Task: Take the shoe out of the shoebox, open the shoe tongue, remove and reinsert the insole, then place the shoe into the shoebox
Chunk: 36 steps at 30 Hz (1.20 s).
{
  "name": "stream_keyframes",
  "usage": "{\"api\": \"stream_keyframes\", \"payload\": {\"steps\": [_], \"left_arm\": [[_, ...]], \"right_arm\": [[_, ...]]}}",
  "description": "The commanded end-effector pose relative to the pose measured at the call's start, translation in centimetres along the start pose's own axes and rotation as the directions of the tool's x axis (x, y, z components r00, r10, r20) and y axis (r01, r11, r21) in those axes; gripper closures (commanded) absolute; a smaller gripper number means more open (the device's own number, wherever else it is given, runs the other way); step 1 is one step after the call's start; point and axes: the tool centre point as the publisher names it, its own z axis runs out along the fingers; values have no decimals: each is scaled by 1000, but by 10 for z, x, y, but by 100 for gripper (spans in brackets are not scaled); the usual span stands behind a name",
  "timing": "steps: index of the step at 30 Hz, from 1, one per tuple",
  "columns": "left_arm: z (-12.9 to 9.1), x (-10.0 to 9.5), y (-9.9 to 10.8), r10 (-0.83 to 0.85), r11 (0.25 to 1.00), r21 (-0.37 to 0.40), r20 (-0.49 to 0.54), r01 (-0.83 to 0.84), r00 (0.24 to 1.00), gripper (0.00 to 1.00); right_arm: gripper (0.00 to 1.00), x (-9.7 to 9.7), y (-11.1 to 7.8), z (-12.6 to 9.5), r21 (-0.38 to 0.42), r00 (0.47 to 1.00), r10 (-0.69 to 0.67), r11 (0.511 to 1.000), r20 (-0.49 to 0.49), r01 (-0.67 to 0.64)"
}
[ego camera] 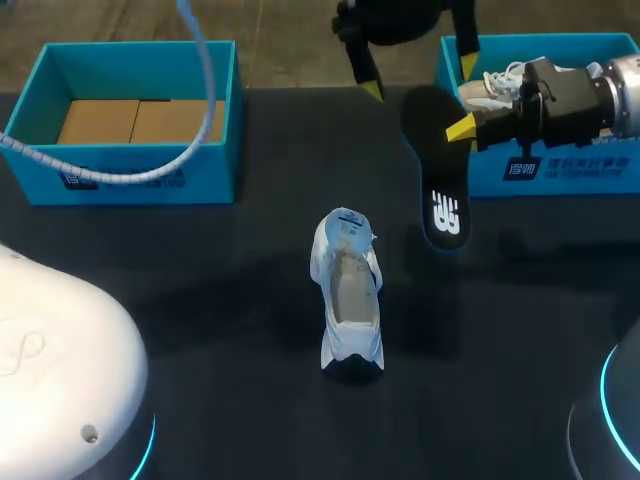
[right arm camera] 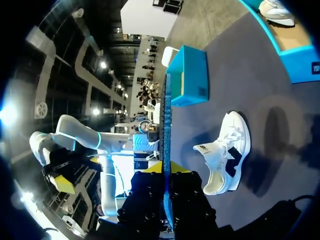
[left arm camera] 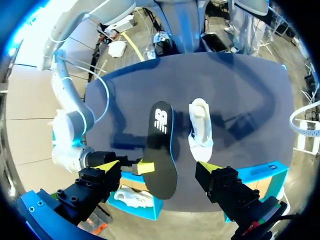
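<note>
A white shoe (ego camera: 350, 295) (left arm camera: 201, 130) (right arm camera: 225, 152) lies on the dark table with its tongue pulled open and its inside bare. My right gripper (ego camera: 462, 128) (right arm camera: 166, 170) is shut on one end of the black insole (ego camera: 435, 170) (left arm camera: 161, 150) (right arm camera: 166, 125), which hangs in the air in front of the right shoebox (ego camera: 560, 170). My left gripper (ego camera: 415, 75) (left arm camera: 159, 167) hovers open above the insole's far end, one finger on either side and neither touching it.
The right teal shoebox (left arm camera: 150, 212) (right arm camera: 292, 60) holds a second white shoe (ego camera: 495, 85). Another teal shoebox (ego camera: 120, 165) (right arm camera: 190, 75) with cardboard inside stands at the back left. A pale cable (ego camera: 205, 90) arcs over that left box.
</note>
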Motion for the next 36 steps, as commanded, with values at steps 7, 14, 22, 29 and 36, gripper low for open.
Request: {"api": "stream_keyframes", "payload": {"steps": [7,14,22,29,36], "left_arm": [[-2,31,-5,-22,1000,-2,493,27,869,0],[-6,46,-2,-25,998,-27,645,55,763,0],[-2,59,-1,-16,998,-30,778,62,628,0],[4,73,-4,23,1000,-30,854,6,520,0],[15,78,-2,70,997,-69,899,-19,432,0]], "right_arm": [[100,4,-2,-7,-9,1000,-4,1000,-8,4],[100,7,-3,-12,-11,1000,-7,1000,-13,7],[100,10,-2,-13,-6,1000,-7,1000,-7,7],[100,14,0,-14,-7,1000,-11,1000,-8,11],[100,19,6,-15,-3,999,-13,1000,-41,13]]}}
